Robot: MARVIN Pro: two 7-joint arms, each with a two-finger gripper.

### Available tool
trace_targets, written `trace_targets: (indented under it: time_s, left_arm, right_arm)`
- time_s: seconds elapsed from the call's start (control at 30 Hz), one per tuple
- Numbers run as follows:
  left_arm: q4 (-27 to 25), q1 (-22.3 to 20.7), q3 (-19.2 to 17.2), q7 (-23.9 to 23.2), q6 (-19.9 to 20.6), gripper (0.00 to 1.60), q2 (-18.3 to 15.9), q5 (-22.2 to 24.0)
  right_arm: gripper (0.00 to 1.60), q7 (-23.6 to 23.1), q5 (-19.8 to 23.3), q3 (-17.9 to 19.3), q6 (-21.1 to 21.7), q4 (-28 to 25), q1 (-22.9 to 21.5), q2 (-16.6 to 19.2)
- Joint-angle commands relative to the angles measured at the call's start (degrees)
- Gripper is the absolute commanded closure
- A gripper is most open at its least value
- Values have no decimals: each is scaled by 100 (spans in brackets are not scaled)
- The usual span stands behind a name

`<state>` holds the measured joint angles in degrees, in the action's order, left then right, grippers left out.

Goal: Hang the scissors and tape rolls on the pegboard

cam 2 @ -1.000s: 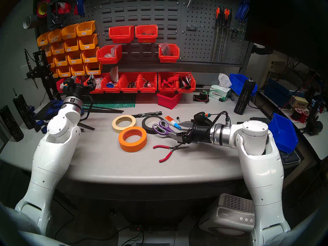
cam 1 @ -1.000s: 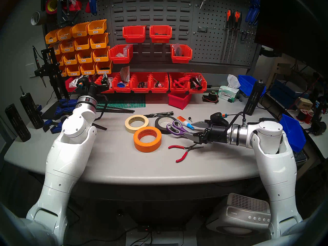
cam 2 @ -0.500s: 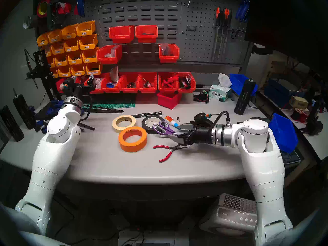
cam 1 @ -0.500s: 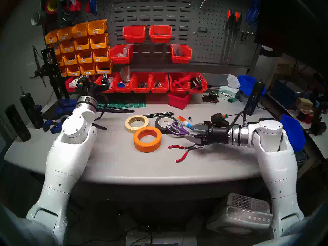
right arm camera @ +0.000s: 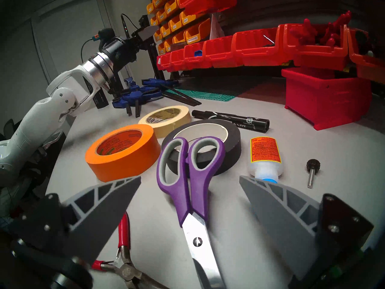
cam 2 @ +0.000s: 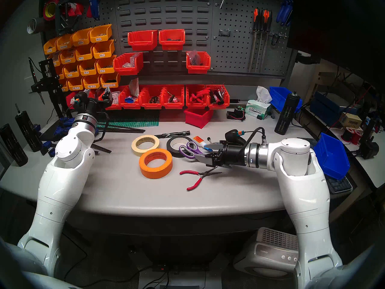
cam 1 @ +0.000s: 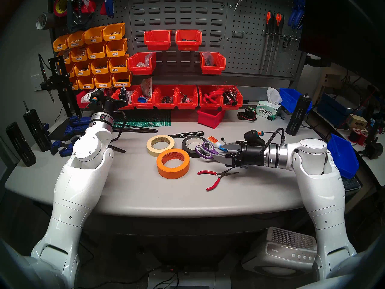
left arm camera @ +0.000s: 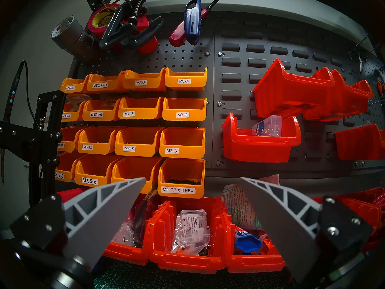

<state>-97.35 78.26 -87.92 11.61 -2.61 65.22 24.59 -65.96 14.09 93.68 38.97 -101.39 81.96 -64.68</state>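
The scissors (cam 1: pixel 205 150) (right arm camera: pixel 187 178), with purple handles, lie on the table with the handles propped on the black tape roll (cam 1: pixel 184 145). Their blades point toward my right arm. My right gripper (cam 1: pixel 217 151) (right arm camera: pixel 190 178) is open, low over the table, one finger on each side of the blades near the pivot, touching nothing. The orange roll (cam 1: pixel 173 171) and the cream roll (cam 1: pixel 154 152) lie flat to the left. The pegboard (cam 1: pixel 245 53) stands at the back right. My left gripper (left arm camera: pixel 192 178) is open and empty, facing the wall bins.
Red-handled pliers (cam 1: pixel 216 176) lie just in front of the right gripper. A glue bottle (right arm camera: pixel 264 157), a small knob screw (right arm camera: pixel 311 169) and a black marker (right arm camera: pixel 229 119) lie behind it. A red bin (cam 1: pixel 210 117) and a row of red bins (cam 1: pixel 177 98) stand further back.
My right gripper has slid left along the scissors' blades toward the handles, still open. The left arm has not moved.
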Motion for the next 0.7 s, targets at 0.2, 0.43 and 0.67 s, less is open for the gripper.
trace_targets:
  time_s: [0.2,0.43,0.67]
  left_arm:
    - [-158,-180,-44,-7,-66,0,-9,0]
    - [-158,-181,-44,-7,-66,0,-9,0]
    - [-158,-181,-44,-7,-66,0,-9,0]
  right_arm:
    - [0,-198,84,-68,-101,-25,-240,152]
    - [0,-264,61,-99,-124,17,-215,296]
    - [0,-313,69,-137,-144,97,-233,401]
